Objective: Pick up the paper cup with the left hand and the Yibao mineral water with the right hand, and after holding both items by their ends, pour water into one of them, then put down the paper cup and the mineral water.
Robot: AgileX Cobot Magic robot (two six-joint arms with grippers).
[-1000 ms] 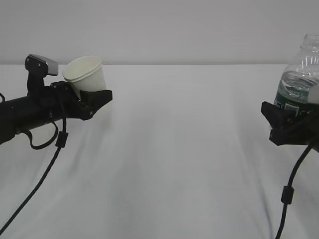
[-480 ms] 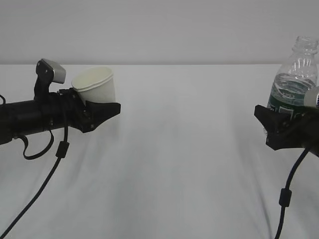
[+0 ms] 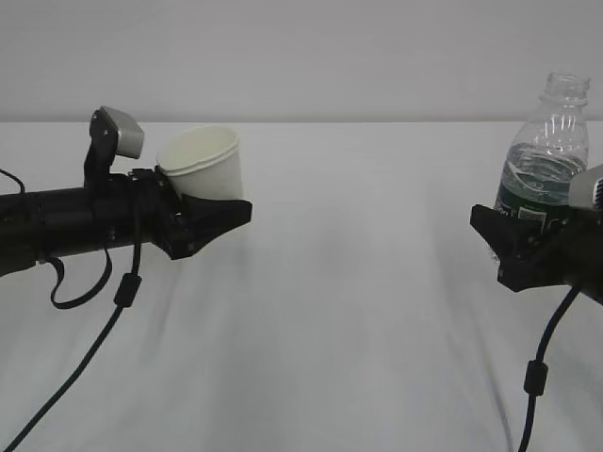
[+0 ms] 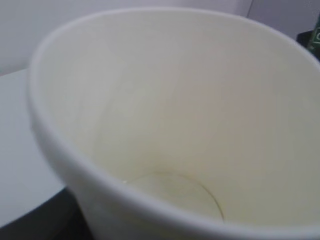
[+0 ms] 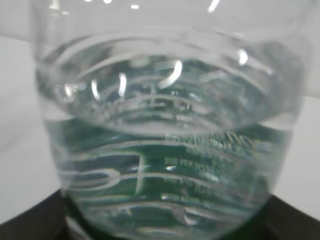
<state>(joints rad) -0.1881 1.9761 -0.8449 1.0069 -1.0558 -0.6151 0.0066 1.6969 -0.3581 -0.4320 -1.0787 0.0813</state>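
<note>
My left gripper is shut on the lower part of the white paper cup, which is held above the table and tilts slightly left. The left wrist view is filled by the cup's cream inside, which looks dry. On the right, my right gripper is shut on the bottom part of the Yibao mineral water, a clear capless bottle with a dark green label, roughly upright and partly full. In the right wrist view the dark jaws show at both lower corners.
A white cloth covers the table, with a plain pale wall behind. Black cables hang from both arms, the left cable and the right cable. A wide gap lies between the two grippers.
Both arms have moved toward the middle: the cup has shifted right and slightly down, and the bottle has come left, further into view.
</note>
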